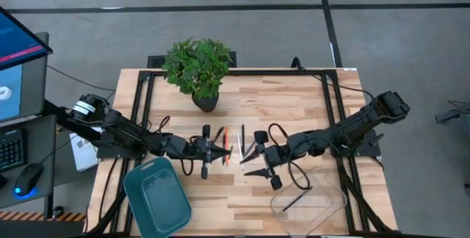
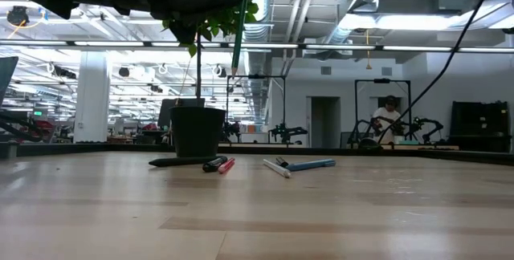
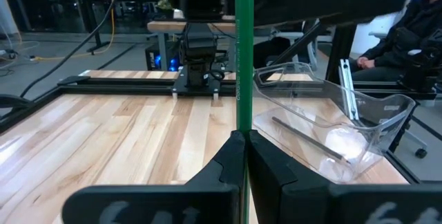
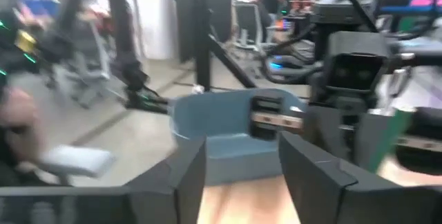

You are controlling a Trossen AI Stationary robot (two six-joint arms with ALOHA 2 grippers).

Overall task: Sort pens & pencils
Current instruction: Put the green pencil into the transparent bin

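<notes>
My left gripper (image 1: 222,152) hangs over the table's middle, shut on a thin green pencil (image 3: 243,58) that also shows in the low view (image 2: 238,19). My right gripper (image 1: 250,161) faces it from the right, open and touching nothing, above the loose sticks. An orange-red pen (image 1: 226,138) and a black one (image 1: 243,138) lie flat on the wood. The low view shows a black marker (image 2: 181,162), a red-tipped pen (image 2: 226,165), a white pen (image 2: 275,168) and a blue one (image 2: 311,164) lying there. One dark stick (image 3: 307,139) lies inside the clear tub. My left gripper pinches the green pencil between its two fingers (image 3: 224,165), which lie across the shaft (image 3: 243,124). The pencil stands almost upright and is lifted clear of the table, its lower end (image 2: 234,69) high above the wood. Which part along its length is held I cannot tell.
A teal bin (image 1: 156,197) sits near the table's near-left corner and a clear plastic tub (image 1: 308,203) at the near right. A potted plant (image 1: 198,69) stands at the far middle. Black rails (image 1: 242,72) frame the table. A person (image 2: 389,115) sits in the room beyond.
</notes>
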